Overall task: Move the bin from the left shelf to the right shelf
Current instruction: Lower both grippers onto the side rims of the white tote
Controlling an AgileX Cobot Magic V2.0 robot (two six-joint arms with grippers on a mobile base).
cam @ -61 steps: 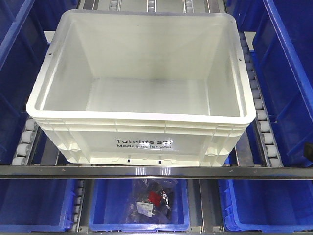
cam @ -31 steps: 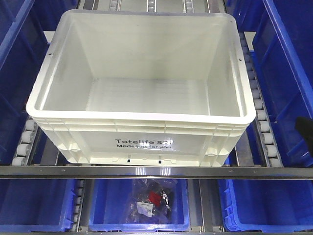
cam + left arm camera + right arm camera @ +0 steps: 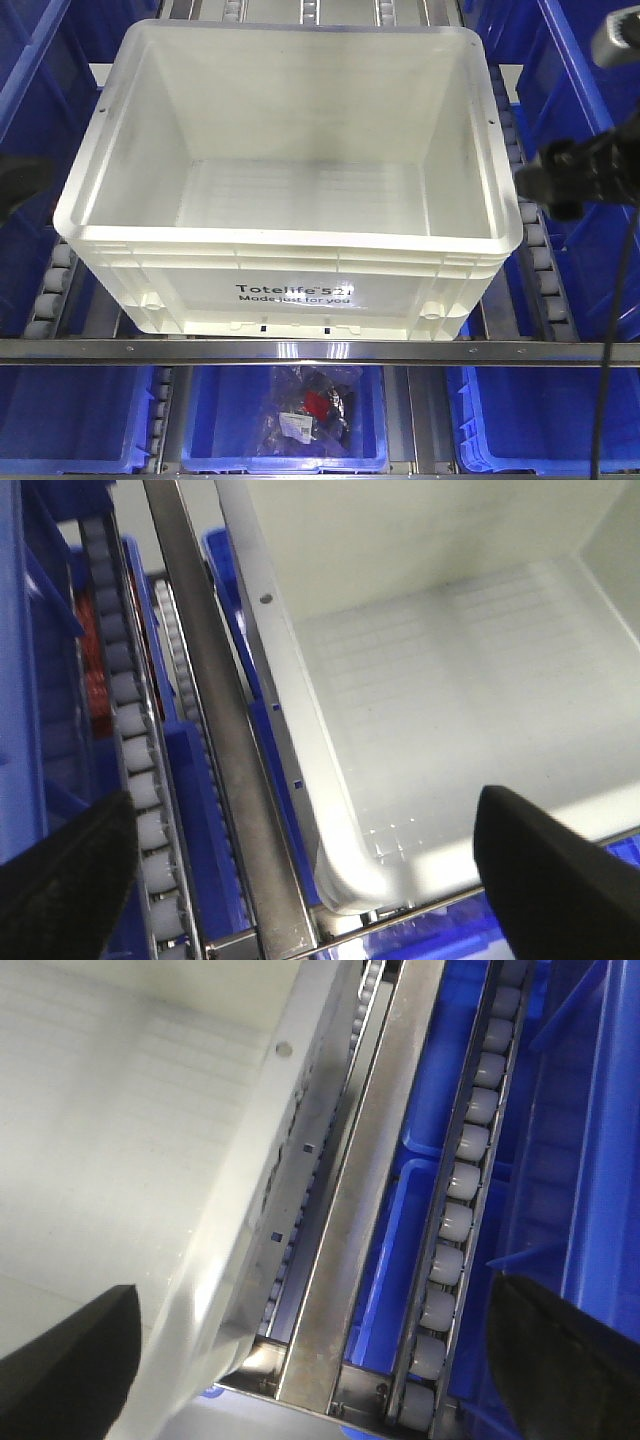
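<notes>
Bin (image 3: 200, 285) sits on the roller tracks (image 3: 535, 250), its near wall just behind the front rail (image 3: 320, 351). My left gripper (image 3: 305, 810) and right gripper (image 3: 312, 1290) are spread wide and empty. Each straddles a side rim (one finger over the inside, one outside). Blue bins (image 3: 590, 130) stand close on both sides.

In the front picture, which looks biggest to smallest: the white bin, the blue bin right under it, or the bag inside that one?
1. white bin, by far the largest
2. blue bin, partly hidden
3. bag, the smallest

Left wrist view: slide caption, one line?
Open left gripper above the left rim of the white bin, fingers either side, roller track alongside.
</notes>
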